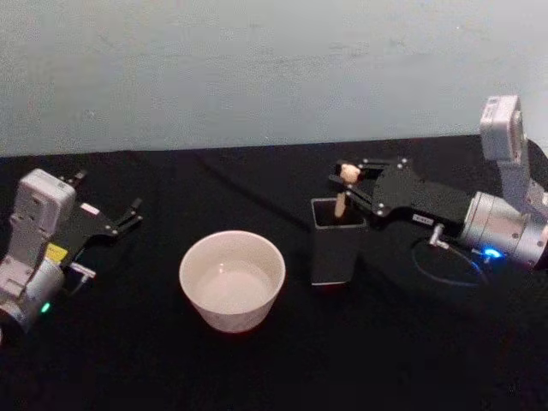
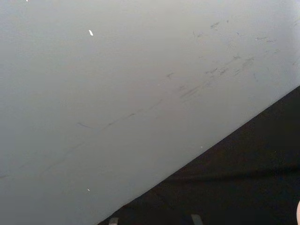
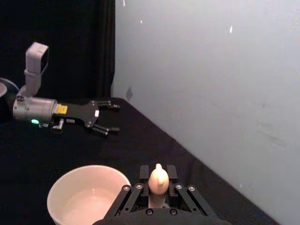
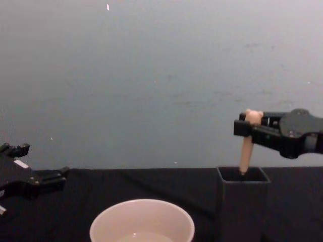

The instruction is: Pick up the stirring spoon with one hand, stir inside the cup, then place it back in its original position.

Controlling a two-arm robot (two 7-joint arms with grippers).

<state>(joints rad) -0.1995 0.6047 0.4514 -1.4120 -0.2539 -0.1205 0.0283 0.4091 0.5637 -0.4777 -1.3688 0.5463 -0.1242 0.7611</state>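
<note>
Right gripper (image 1: 349, 178) reaching over the dark grey holder (image 1: 337, 241), its fingers closed on the bear-headed top of the stirring spoon (image 4: 247, 151), whose lower end is back inside the holder. Left gripper (image 1: 128, 214) parked at the table's left side with its fingers apart, holding nothing, and the cream cup (image 1: 232, 279) between the two arms, just beside the holder. Judged stage: the spoon is being put back in the holder; only letting go of it remains
</note>
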